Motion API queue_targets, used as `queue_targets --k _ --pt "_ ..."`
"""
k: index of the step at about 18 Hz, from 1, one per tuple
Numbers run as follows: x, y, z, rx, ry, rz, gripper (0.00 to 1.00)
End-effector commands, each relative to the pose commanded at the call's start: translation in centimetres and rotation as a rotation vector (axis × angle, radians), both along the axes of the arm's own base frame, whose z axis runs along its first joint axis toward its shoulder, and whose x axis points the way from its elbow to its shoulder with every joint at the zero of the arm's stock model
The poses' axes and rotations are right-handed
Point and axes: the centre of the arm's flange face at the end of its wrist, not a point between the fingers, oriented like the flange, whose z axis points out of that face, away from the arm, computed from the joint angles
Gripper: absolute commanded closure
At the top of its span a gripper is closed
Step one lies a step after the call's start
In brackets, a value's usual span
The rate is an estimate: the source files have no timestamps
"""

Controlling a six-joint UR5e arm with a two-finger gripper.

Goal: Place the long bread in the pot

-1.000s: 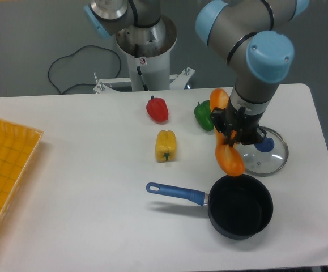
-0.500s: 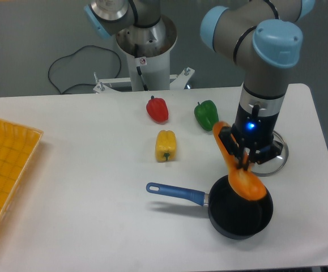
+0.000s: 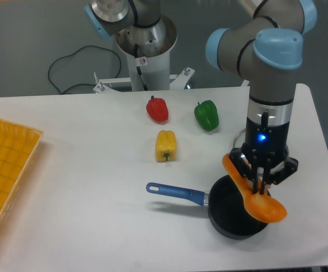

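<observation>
The long bread (image 3: 253, 191), an orange glossy loaf, hangs tilted above the pot's right side, its lower end past the rim toward the front right. My gripper (image 3: 262, 180) is shut on its middle, pointing down at a slant. The pot (image 3: 231, 214) is a small black saucepan near the table's front, with its blue handle (image 3: 175, 192) pointing left. The bread and gripper hide part of the pot's right rim.
A red pepper (image 3: 157, 109), a green pepper (image 3: 207, 114) and a yellow pepper (image 3: 165, 145) lie behind the pot. A glass lid (image 3: 239, 137) is mostly hidden behind the arm. An orange tray (image 3: 5, 170) sits at the left edge. The robot base (image 3: 145, 51) stands at the back.
The gripper has carried the bread forward and right, from beside the green pepper to over the pot's right side, uncovering the green pepper and covering the lid.
</observation>
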Motion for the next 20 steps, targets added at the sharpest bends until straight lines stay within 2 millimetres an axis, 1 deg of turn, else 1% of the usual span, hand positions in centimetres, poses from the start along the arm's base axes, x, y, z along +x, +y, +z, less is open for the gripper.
queue_targets --k 2,4,7,11,15,20 --pt "-0.6 0.1 -0.2 0.031 0.027 -0.005 0.81" --pt "-1.8 -0.7 -0.4 0.075 0.012 -0.013 0.82" --pt "-3.2 -0.4 -0.7 0.092 0.018 -0.016 0.82" --pt "-4.2 0.0 -2.4 0.106 0.051 -0.018 0.81" --pt "-4.7 0.3 -3.7 0.105 0.048 -0.02 0.81" --pt "-4.6 0.5 -5.2 0.094 0.028 -0.026 0.81"
